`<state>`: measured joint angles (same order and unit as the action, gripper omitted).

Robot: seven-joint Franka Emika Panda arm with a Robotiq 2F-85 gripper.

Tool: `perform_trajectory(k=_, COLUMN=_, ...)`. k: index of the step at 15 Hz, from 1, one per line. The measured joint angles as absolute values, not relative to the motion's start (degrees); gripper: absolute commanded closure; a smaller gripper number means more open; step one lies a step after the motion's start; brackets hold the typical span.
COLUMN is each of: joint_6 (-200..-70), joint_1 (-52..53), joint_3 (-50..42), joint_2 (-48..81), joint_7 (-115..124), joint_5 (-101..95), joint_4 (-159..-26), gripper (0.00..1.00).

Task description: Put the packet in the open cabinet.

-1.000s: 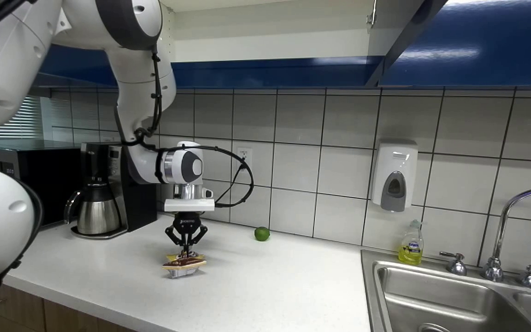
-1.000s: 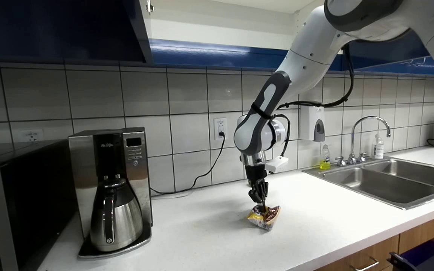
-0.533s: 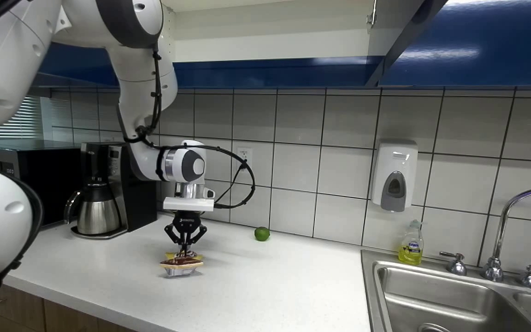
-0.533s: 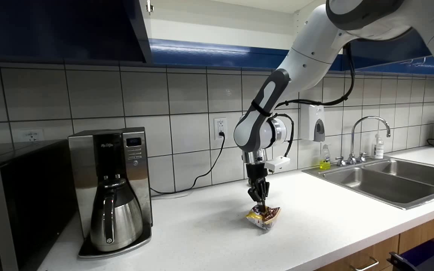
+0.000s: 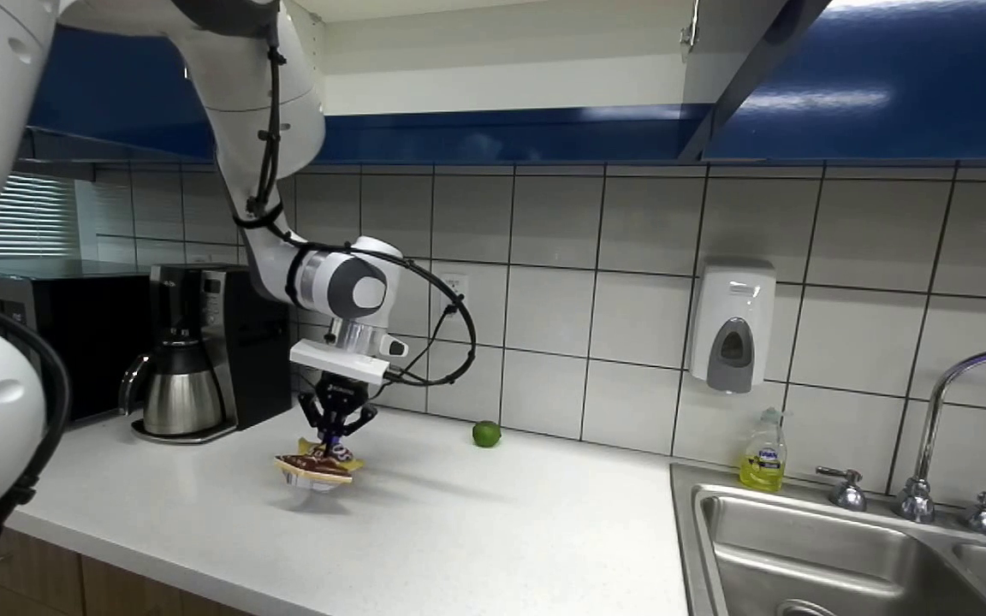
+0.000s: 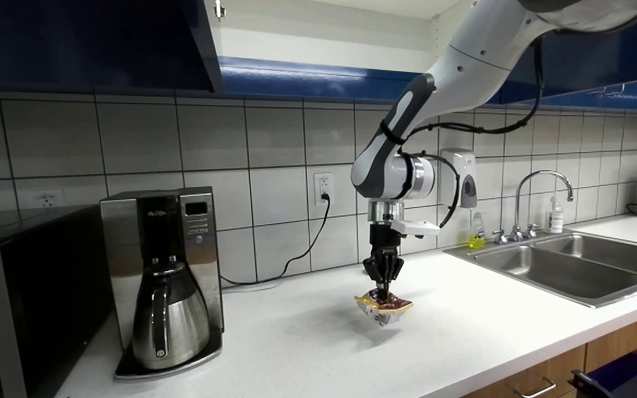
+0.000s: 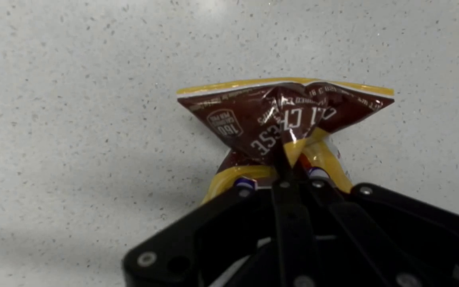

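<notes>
The packet (image 5: 315,467) is reddish-brown with yellow and pale edges; it also shows in an exterior view (image 6: 380,313) and in the wrist view (image 7: 245,119). My gripper (image 5: 329,445) is shut on the packet's pinched middle, which also shows in an exterior view (image 6: 384,293). In the wrist view the gripper's fingers (image 7: 293,169) are close together with crinkled film between them. The packet hangs a little above the counter, with its shadow below. The open cabinet (image 5: 501,77), white inside with a blue lower edge, is overhead and well above the gripper; it shows in both exterior views (image 6: 324,38).
The cabinet's raised dark blue door (image 5: 878,94) juts out at one side of the opening. A coffee maker (image 6: 161,276) and a microwave (image 6: 36,298) stand on the counter (image 5: 501,530). A small green round object (image 5: 486,434), a soap dispenser (image 5: 733,327) and a sink (image 5: 801,547) are also there.
The gripper has risen and lifted the packet off the counter. The wrist has tilted slightly, and the upper arm has moved up and back.
</notes>
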<state>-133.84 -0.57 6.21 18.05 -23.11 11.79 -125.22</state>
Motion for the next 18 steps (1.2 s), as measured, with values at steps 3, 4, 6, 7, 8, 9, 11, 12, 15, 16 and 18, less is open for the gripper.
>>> perform_trajectory(k=3, joint_6=-133.8, joint_1=-1.1, joint_3=6.1, joint_2=13.4, joint_7=-23.1, joint_5=13.6, joint_4=-128.7, gripper=1.0)
perform_trajectory(k=4, joint_6=-133.8, joint_1=-1.2, joint_3=6.0, joint_2=11.8, joint_7=-23.1, joint_5=13.7, joint_4=-129.9, gripper=1.0)
perform_trajectory(k=6, joint_6=-133.5, joint_1=-1.2, joint_3=5.6, joint_2=8.5, joint_7=-23.1, joint_5=13.8, joint_4=-132.4, gripper=1.0)
perform_trajectory(k=7, joint_6=-133.0, joint_1=-1.3, joint_3=5.4, joint_2=6.6, joint_7=-23.1, joint_5=13.8, joint_4=-133.7, gripper=1.0)
perform_trajectory(k=8, joint_6=-132.2, joint_1=-1.3, joint_3=5.1, joint_2=4.7, joint_7=-23.2, joint_5=13.8, joint_4=-134.9, gripper=1.0)
perform_trajectory(k=9, joint_6=-131.3, joint_1=-1.2, joint_3=4.6, joint_2=2.6, joint_7=-23.2, joint_5=13.8, joint_4=-136.1, gripper=1.0)
perform_trajectory(k=11, joint_6=-129.1, joint_1=-1.2, joint_3=3.7, joint_2=-1.7, joint_7=-23.5, joint_5=13.8, joint_4=-138.3, gripper=1.0)
perform_trajectory(k=12, joint_6=-127.9, joint_1=-1.2, joint_3=3.2, joint_2=-4.2, joint_7=-23.7, joint_5=13.8, joint_4=-139.4, gripper=1.0)
perform_trajectory(k=15, joint_6=-123.8, joint_1=-1.1, joint_3=1.2, joint_2=-11.6, joint_7=-24.2, joint_5=13.7, joint_4=-141.6, gripper=1.0)
perform_trajectory(k=16, joint_6=-122.1, joint_1=-1.0, joint_3=0.5, joint_2=-14.3, joint_7=-24.3, joint_5=13.6, joint_4=-142.0, gripper=1.0)
perform_trajectory(k=18, joint_6=-119.1, joint_1=-0.7, joint_3=-0.9, joint_2=-19.6, joint_7=-24.4, joint_5=13.4, joint_4=-142.2, gripper=1.0)
